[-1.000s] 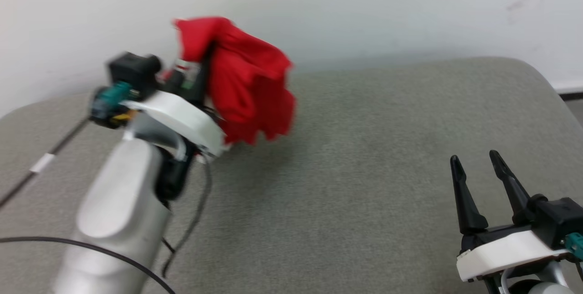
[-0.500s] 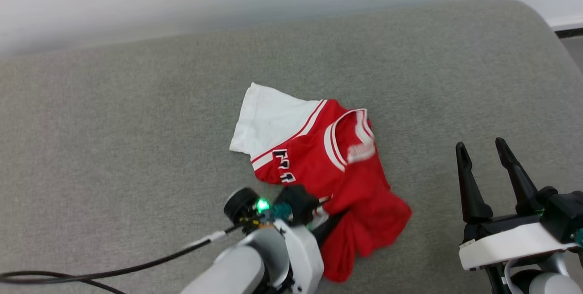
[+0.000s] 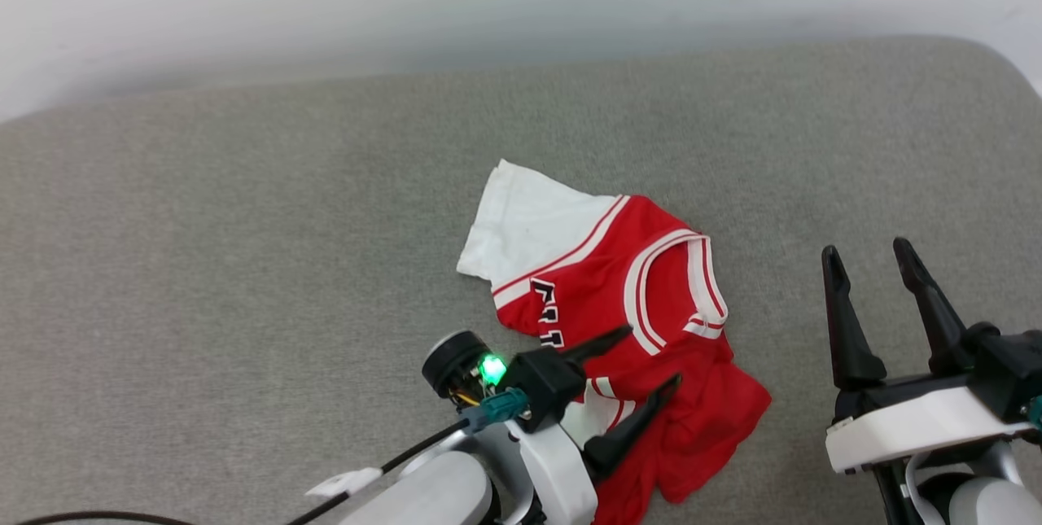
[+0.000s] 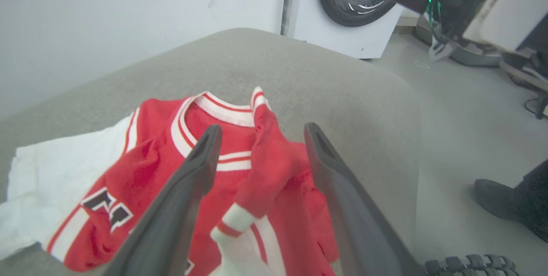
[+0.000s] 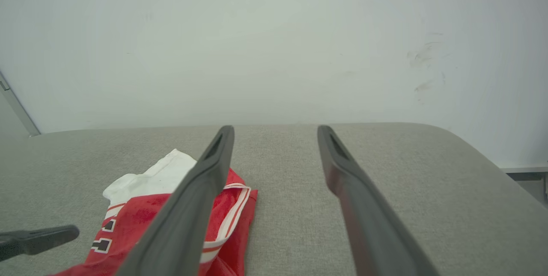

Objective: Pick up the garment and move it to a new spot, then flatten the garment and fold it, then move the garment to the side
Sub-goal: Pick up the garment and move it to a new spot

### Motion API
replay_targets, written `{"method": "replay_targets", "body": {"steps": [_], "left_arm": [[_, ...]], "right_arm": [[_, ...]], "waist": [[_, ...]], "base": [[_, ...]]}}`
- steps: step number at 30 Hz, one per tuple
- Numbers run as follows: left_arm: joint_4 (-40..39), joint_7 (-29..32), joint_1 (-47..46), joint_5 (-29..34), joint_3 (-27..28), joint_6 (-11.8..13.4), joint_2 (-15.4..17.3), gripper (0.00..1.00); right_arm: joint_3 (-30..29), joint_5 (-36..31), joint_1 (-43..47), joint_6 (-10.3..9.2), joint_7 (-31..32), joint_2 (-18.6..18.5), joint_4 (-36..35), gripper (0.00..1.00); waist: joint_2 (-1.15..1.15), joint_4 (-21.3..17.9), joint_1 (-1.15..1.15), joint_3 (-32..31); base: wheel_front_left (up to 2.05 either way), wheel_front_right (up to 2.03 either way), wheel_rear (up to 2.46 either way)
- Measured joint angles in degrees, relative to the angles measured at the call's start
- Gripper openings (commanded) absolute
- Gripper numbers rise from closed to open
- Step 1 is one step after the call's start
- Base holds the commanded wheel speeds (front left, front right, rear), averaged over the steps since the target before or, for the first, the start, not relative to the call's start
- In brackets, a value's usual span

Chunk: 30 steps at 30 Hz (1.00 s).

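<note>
**Left pincer [image 3: 651,358] opens over garment [image 3: 602,281]**

Fingers that were clamped on the red cloth half a second ago now stand apart above the garment's near edge. Garment lies crumpled at centre of table [image 3: 244,264], lettering up. Right pincer [image 3: 867,252] apart, empty, near right.

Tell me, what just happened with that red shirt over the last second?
The left gripper brought the garment down from the air onto the grey cushion, then spread its fingers and let go; the garment now lies crumpled under them. The right gripper stayed open off to the side, holding nothing.
</note>
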Motion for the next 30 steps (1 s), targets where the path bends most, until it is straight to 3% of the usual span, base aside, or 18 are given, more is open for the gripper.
{"method": "replay_targets", "body": {"steps": [8,17,23,30], "left_arm": [[-4.79,-5.3,2.42,-0.54,6.97,7.57,0.7,1.0],[-6.83,-6.83,10.46,-3.13,19.14,16.01,5.22,1.0],[-7.9,-6.93,16.84,-3.58,27.73,18.85,7.69,1.0],[-9.2,-6.93,23.59,-2.57,34.55,19.06,9.82,1.0]], "right_arm": [[-0.66,-0.32,3.28,0.0,1.49,0.0,-0.34,1.0],[-0.97,-0.3,6.99,0.0,3.03,0.0,-1.33,1.0],[-1.12,-0.29,8.45,0.0,3.94,0.0,-1.85,1.0],[-0.75,-0.22,9.71,0.0,4.49,0.0,-2.31,1.0]], "waist": [[0.0,1.83,-0.01,-5.41],[0.0,2.77,-0.01,-9.25],[0.0,2.65,-0.01,-10.32],[0.0,2.74,-0.01,-10.94]], "base": [[0.0,0.0,0.0],[0.0,0.0,0.0],[0.0,0.0,0.0],[0.0,0.0,0.0]]}}
